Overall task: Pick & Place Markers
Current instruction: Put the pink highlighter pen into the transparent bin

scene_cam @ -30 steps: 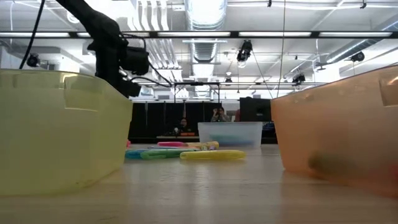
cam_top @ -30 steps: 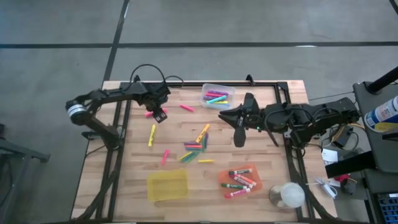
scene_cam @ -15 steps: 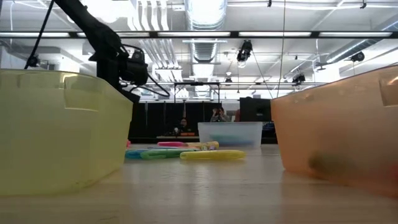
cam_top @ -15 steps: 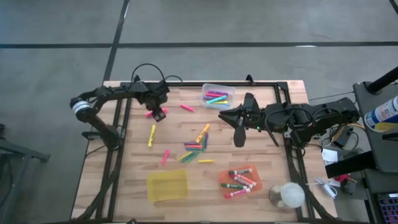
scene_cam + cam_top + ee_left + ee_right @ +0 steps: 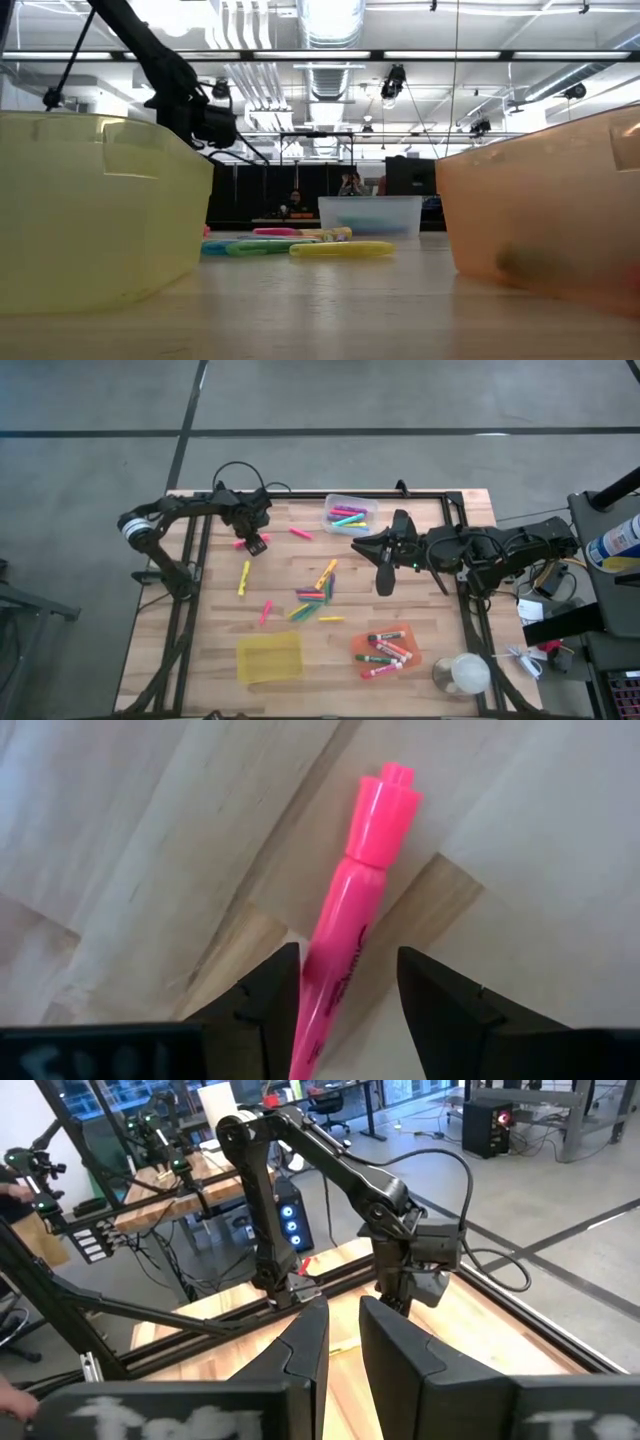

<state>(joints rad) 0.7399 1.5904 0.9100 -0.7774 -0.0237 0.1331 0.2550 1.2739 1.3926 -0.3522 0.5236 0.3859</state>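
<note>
My left gripper (image 5: 257,544) (image 5: 348,982) hangs open near the table's far left, pointing down. Its fingers stand on either side of a neon pink highlighter (image 5: 350,910) (image 5: 243,542) that lies flat on the wood; I cannot tell whether the one finger close beside it touches it. More markers lie loose mid-table: a yellow one (image 5: 243,577), a pink one (image 5: 266,610), another pink one (image 5: 300,533) and a mixed heap (image 5: 315,595). My right gripper (image 5: 385,578) waits shut over the table's right half, away from the markers.
A clear bin (image 5: 350,515) at the far edge holds coloured markers. An orange bin (image 5: 386,650) near the front holds white-barrelled ones, and a yellow bin (image 5: 269,657) sits to its left. A pale round cup (image 5: 462,675) stands at the near right corner. People sit in the room beyond.
My left gripper has come down toward the pink highlighter while its arm's elbow has swung a little toward the far edge. The markers and my right arm have stayed where they were.
</note>
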